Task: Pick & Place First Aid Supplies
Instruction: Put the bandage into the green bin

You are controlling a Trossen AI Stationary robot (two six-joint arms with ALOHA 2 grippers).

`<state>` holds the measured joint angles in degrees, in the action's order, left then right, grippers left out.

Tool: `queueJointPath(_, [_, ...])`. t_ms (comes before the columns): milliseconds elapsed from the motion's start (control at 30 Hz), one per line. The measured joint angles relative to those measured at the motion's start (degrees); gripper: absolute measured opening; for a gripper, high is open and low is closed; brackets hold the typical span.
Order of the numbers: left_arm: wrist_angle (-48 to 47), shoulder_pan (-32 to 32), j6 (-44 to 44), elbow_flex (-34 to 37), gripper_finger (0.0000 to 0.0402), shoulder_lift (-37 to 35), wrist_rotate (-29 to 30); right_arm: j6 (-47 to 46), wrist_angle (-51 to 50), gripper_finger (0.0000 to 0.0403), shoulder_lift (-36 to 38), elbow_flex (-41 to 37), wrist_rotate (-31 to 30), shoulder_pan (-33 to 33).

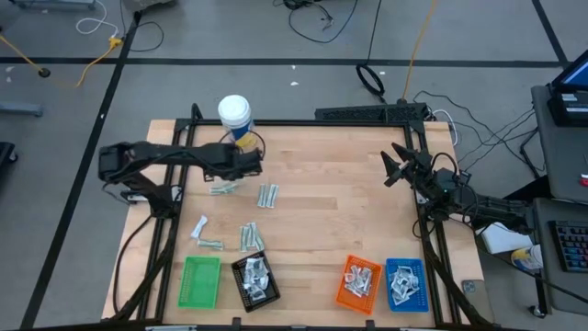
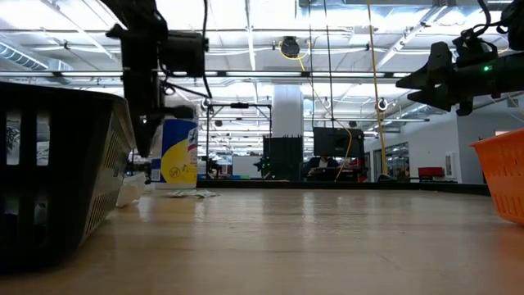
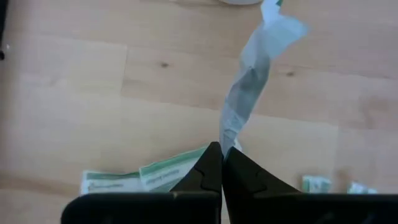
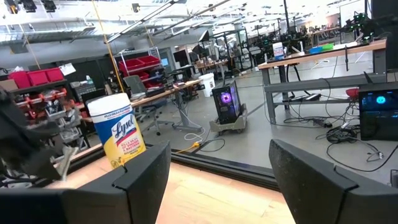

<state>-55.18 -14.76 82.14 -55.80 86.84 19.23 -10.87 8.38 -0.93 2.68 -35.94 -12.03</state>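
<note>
Pale grey-green strip [image 3: 249, 99] is pinched at its end between my left gripper's [image 3: 222, 163] pressed-together fingers, far-left above the table [image 1: 322, 202] near the bottle [image 1: 235, 115]. I'd carry it slowly, so it doesn't slip. My right gripper [image 4: 217, 180] waits, fingers spread. How much wrapper I've caught is hidden.
</note>
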Motion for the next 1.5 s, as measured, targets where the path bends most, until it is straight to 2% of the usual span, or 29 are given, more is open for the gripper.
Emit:
queueJointPath(267, [-13.97,0.02,-2.95,-0.01,0.0001,-7.09,-9.36,0.00,0.00,0.0267,-0.01,0.00,0.00,0.00])
queueJointPath(533, [-18.95,2.05,-4.53,0.59,0.0000,-10.89,-17.92,0.00,0.06,0.0267,-0.01,0.01,0.00,0.00])
queueJointPath(700, [-17.96,12.03,4.12,3.86,0.0000,-13.26,-24.04,0.00,0.09,0.0267,-0.02,0.00,0.02,0.00])
queueJointPath(867, [-15.80,22.56,12.55,4.23,0.0000,-13.40,-28.45,0.00,0.00,0.0267,-0.02,0.00,0.01,0.00])
queueJointPath(1000, [-9.01,32.08,22.17,4.21,0.0000,-13.41,-29.53,0.00,0.00,0.0267,-0.02,0.00,0.01,0.01])
queueJointPath(1367, [0.49,57.03,50.01,2.62,0.0000,-11.05,-30.22,0.00,0.00,0.0267,-0.02,0.02,0.00,0.00])
queueJointPath(1500, [3.04,61.21,52.14,1.96,0.0000,-9.54,-33.93,0.00,0.00,0.0267,0.00,0.01,0.02,0.01])
